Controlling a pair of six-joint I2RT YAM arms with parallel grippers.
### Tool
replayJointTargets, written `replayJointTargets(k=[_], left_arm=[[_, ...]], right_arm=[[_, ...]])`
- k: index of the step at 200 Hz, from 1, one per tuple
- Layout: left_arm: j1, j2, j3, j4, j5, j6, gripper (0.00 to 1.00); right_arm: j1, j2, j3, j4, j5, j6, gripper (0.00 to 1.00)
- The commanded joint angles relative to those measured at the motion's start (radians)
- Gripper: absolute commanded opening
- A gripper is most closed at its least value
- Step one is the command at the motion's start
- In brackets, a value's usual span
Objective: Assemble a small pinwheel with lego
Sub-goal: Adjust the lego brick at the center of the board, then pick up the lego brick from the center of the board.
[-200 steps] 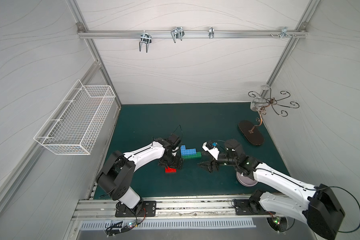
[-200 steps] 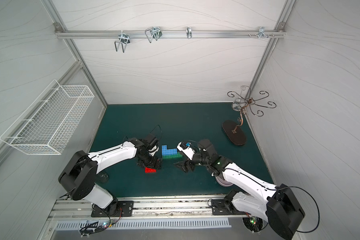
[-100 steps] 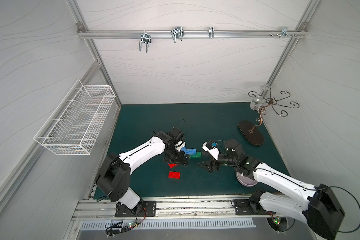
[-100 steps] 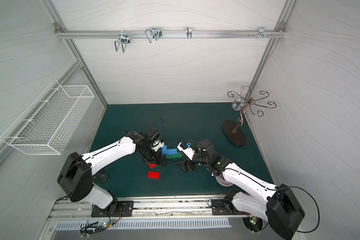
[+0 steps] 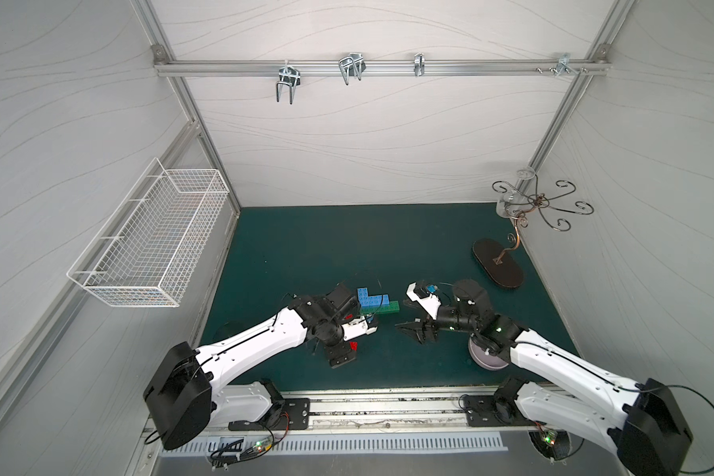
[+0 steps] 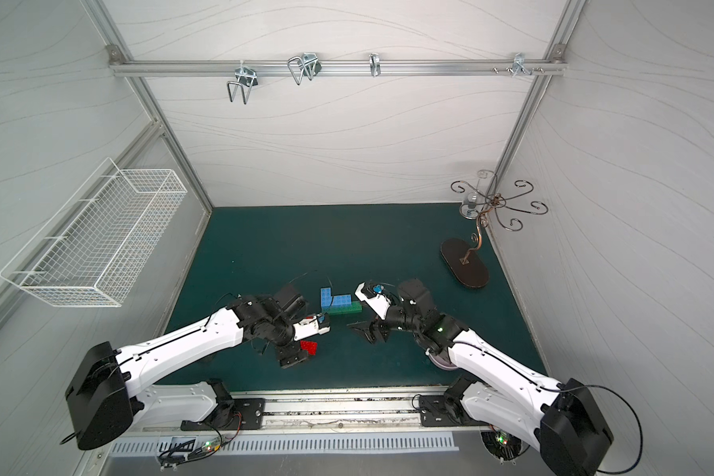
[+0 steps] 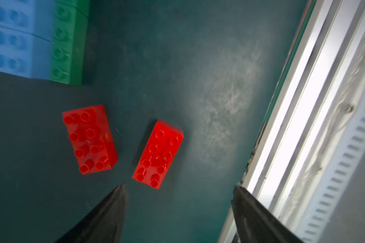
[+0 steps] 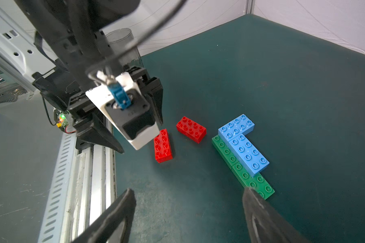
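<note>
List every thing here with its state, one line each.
left gripper, open, empty.
right gripper, open, empty.
red bricks, loose, studs up, apart.
blue bricks, studs up, forming an L.
green bricks, end to end, along the blue ones.
bowl, partly hidden under the right arm.

Top views overlook everything; close wrist views seemingly share red bricks (image 7: 158, 154).

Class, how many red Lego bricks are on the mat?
2. First red brick: just ahead of the left gripper. Second red brick: apart, nearer the blue bricks. None appears hidden.
</note>
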Motion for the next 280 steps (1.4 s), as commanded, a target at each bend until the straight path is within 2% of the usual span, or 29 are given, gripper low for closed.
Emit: replayJointTargets(k=[1, 20, 47, 77, 116, 131, 157, 172, 187, 198, 213, 247, 264, 280], left_arm=[[0.012, -0.023, -0.050, 0.123, -0.041, 0.151, 0.82], [0.019, -0.002, -0.067, 0.157, 0.009, 0.151, 0.81], [0.019, 0.031, -0.096, 0.236, -0.022, 0.159, 0.82], [0.023, 0.055, -0.106, 0.267, -0.003, 0.157, 0.82], [0.025, 0.118, -0.070, 0.234, 0.022, 0.156, 0.79], [0.025, 0.116, -0.052, 0.237, 0.040, 0.118, 0.79], [0.095, 0.045, -0.053, 0.275, 0.102, 0.040, 0.82], [0.107, 0.044, -0.042, 0.260, 0.018, 0.004, 0.82], [0.163, 0.046, -0.021, 0.265, -0.042, -0.056, 0.82], [0.207, 0.044, -0.012, 0.280, -0.002, -0.051, 0.82], [0.234, 0.072, -0.007, 0.314, -0.029, -0.034, 0.82], [0.299, 0.155, 0.032, 0.350, 0.020, 0.015, 0.76], [0.312, 0.175, 0.032, 0.339, 0.061, 0.049, 0.71], [0.312, 0.179, 0.028, 0.314, 0.086, 0.023, 0.71]], right_arm=[[-0.005, -0.018, -0.005, 0.018, -0.008, 0.005, 0.82], [-0.005, -0.019, -0.012, 0.033, -0.020, 0.012, 0.82], [-0.005, -0.020, -0.025, 0.043, -0.019, 0.012, 0.82], [-0.005, -0.028, -0.035, 0.043, -0.023, 0.015, 0.81], [-0.005, -0.020, -0.037, 0.046, -0.025, 0.018, 0.81], [-0.005, -0.027, -0.037, 0.045, -0.020, 0.018, 0.81], [-0.005, -0.032, -0.037, 0.038, -0.016, 0.015, 0.81], [-0.005, -0.028, -0.035, 0.034, -0.016, 0.016, 0.81], [-0.005, -0.023, -0.029, 0.029, -0.017, 0.019, 0.81], [-0.004, -0.022, -0.026, 0.036, -0.018, 0.018, 0.81], [-0.004, -0.011, -0.028, 0.057, -0.006, 0.024, 0.81], [0.002, 0.069, -0.011, 0.132, -0.038, 0.078, 0.80], [0.013, 0.103, 0.001, 0.153, -0.044, 0.090, 0.79], [0.023, 0.119, 0.009, 0.158, -0.038, 0.086, 0.79]])
